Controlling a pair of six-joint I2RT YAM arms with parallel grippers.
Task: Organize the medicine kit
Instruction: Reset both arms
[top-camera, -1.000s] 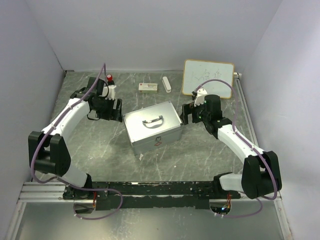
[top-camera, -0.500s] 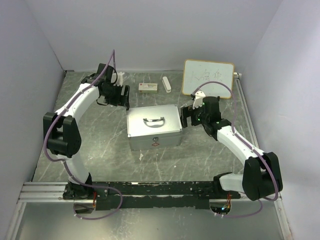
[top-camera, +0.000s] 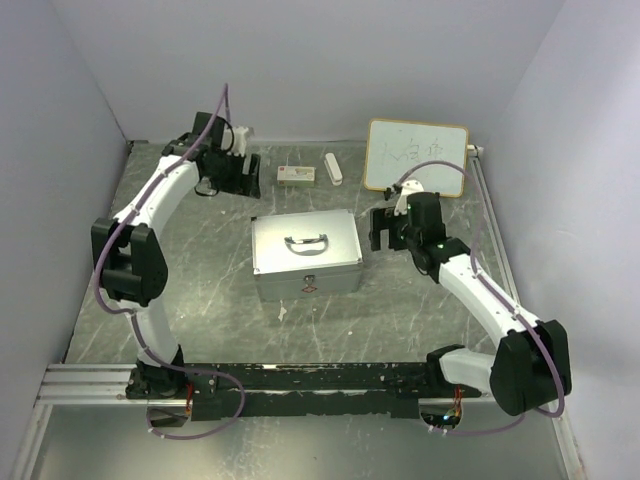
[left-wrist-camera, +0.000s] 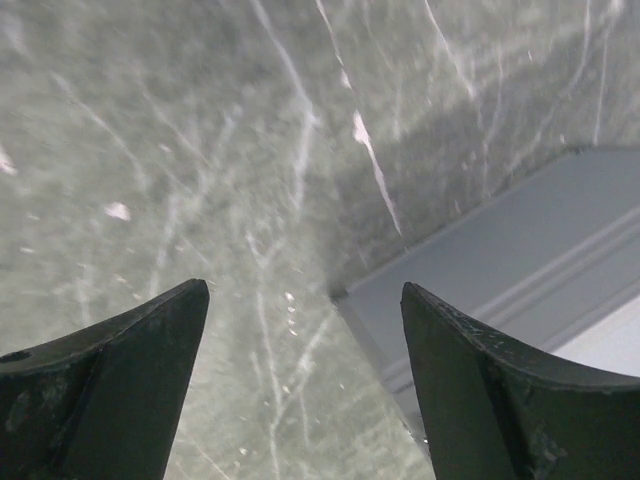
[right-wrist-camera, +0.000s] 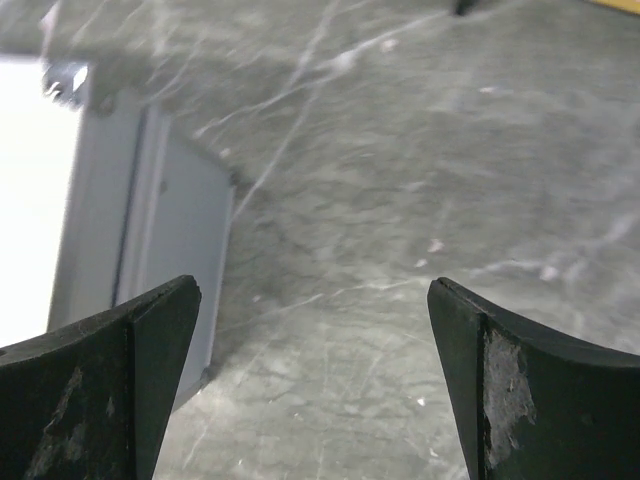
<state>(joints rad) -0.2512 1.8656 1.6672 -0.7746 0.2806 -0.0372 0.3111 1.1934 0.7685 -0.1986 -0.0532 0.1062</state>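
The medicine kit (top-camera: 305, 255), a silver aluminium case with a top handle and a front latch, stands shut in the middle of the table. My left gripper (top-camera: 246, 180) hovers open behind the case's far left corner, apart from it. In the left wrist view, bare table shows between its fingertips (left-wrist-camera: 305, 288), and a corner of the kit (left-wrist-camera: 520, 260) lies to the right. My right gripper (top-camera: 379, 233) hangs open just off the case's right side. The right wrist view shows nothing between its fingertips (right-wrist-camera: 312, 285) and the kit's wall (right-wrist-camera: 150, 240) at the left.
A small whiteboard (top-camera: 415, 157) leans at the back right. A flat little box (top-camera: 296, 175) and a white stick-shaped item (top-camera: 333, 168) lie along the back wall. A tiny white scrap (top-camera: 283, 313) lies in front of the case. White walls enclose the table.
The case has turned from skewed to square with the table. My left gripper has drawn back from its left side toward the far wall. The right gripper has shifted slightly.
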